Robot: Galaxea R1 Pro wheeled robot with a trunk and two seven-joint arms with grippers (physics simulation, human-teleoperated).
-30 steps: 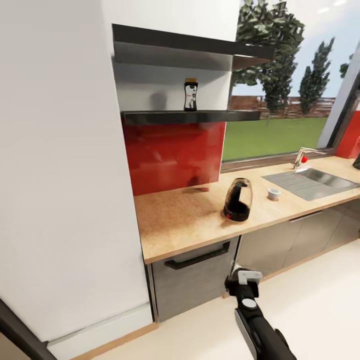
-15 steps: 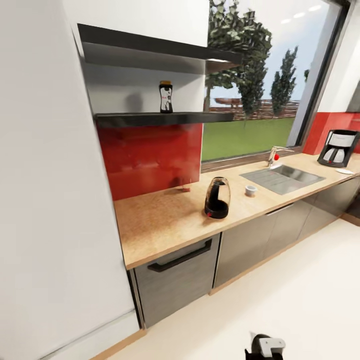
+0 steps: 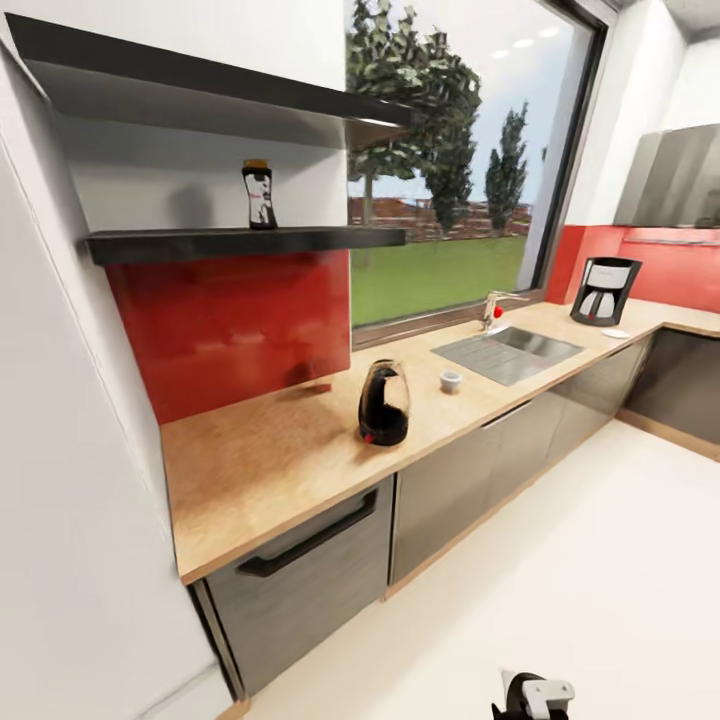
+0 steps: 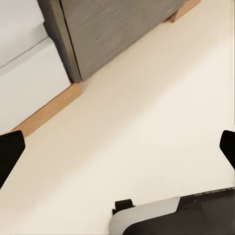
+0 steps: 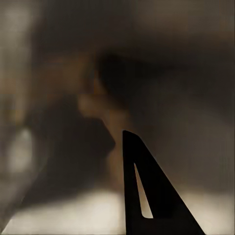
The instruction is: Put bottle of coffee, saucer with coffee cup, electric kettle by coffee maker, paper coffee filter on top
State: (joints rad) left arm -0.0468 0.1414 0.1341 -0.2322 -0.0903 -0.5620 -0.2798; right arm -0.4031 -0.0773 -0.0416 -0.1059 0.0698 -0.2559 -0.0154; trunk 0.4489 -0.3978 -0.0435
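Up on the shelf [image 3: 240,243] left of the electric kettle [image 3: 384,404], the bottle of coffee [image 3: 259,195] shows an unreadable white label; the left gripper [image 4: 117,147] gapes wide, the right one's state I cannot tell.

A glossy red wall panel [image 3: 235,325] sits below the dark floating shelf [image 3: 240,242]. At three o'clock from it, a wide window [image 3: 450,190] shows grass and trees. A chrome tap [image 3: 495,308] stands by the steel sink [image 3: 510,352]. Grey cabinet fronts [image 3: 300,580] meet the cream floor [image 3: 560,580].

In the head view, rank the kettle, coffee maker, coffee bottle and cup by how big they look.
1. kettle
2. coffee maker, farther off, so likely bigger than it looks
3. coffee bottle
4. cup
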